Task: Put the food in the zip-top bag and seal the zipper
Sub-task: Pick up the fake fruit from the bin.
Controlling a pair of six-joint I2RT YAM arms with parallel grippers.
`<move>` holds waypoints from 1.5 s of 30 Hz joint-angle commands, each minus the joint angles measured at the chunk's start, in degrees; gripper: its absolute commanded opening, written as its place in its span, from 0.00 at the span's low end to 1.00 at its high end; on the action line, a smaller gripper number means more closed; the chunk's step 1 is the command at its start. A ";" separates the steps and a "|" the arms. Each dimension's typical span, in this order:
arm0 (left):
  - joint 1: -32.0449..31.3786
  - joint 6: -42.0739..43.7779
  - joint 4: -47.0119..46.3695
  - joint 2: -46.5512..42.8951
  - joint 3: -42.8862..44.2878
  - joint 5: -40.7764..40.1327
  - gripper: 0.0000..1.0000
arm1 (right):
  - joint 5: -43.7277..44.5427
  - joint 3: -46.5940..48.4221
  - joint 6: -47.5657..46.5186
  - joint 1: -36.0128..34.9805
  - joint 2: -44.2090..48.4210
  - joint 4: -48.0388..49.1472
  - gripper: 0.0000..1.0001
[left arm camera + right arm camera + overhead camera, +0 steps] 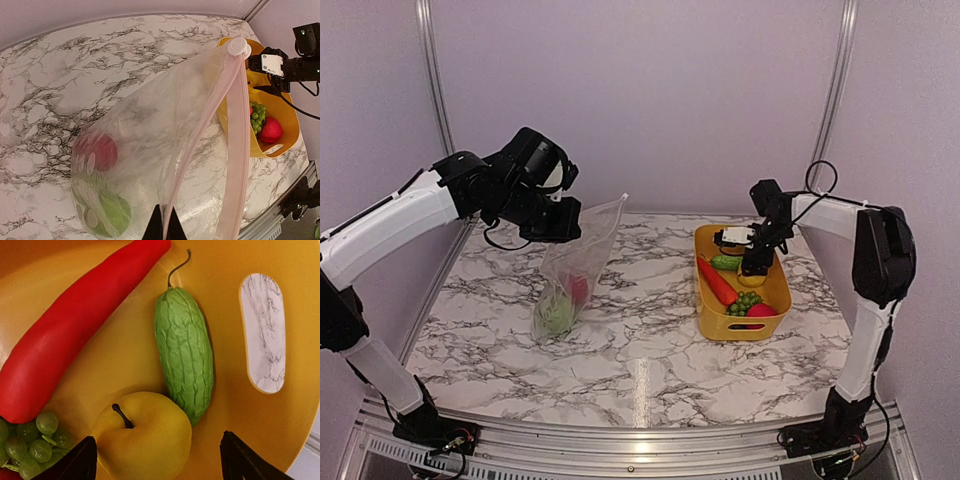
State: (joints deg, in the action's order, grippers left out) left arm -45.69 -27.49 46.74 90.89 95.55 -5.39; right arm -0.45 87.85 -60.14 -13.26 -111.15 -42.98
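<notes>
My left gripper (pixel 563 218) is shut on the mouth edge of the clear zip-top bag (pixel 572 275) and holds it up and open. Its fingertips (pixel 162 226) pinch one side of the pale pink zipper (pixel 238 150). A red apple (pixel 97 152) and a green apple (pixel 107 215) lie in the bag. My right gripper (pixel 753 266) hangs open in the yellow basket (pixel 778 290), its jaws on either side of a yellow lemon-coloured fruit (pixel 145 435) without touching it. A cucumber (pixel 185 360), a red pepper (pixel 75 335) and green grapes (pixel 30 445) lie beside it.
A red fruit (pixel 761 311) sits at the basket's near end by the grapes (pixel 747 300). The basket's handle slot (pixel 263 332) shows the marble table (pixel 640 340) beneath. Grey walls and metal posts close in the back and sides.
</notes>
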 commanded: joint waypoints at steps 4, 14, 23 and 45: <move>0.17 1.12 -0.36 -2.33 -1.66 0.69 0.00 | 1.70 4.74 -0.44 0.21 -4.24 -4.54 0.86; 0.17 1.34 -0.91 -1.87 -1.90 1.42 0.00 | 2.66 5.54 2.33 0.16 -6.47 -5.88 0.83; 0.16 2.41 -1.18 -0.61 -0.93 1.85 0.00 | 1.74 6.00 7.60 0.16 -3.44 -7.13 0.63; 0.21 1.78 -1.74 2.34 0.60 1.48 0.00 | -27.97 35.13 18.42 -14.08 5.23 -17.69 0.54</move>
State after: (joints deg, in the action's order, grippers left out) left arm -45.69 -25.71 45.25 92.31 94.76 -3.05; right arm -18.76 118.67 -45.58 -22.85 -107.66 -61.01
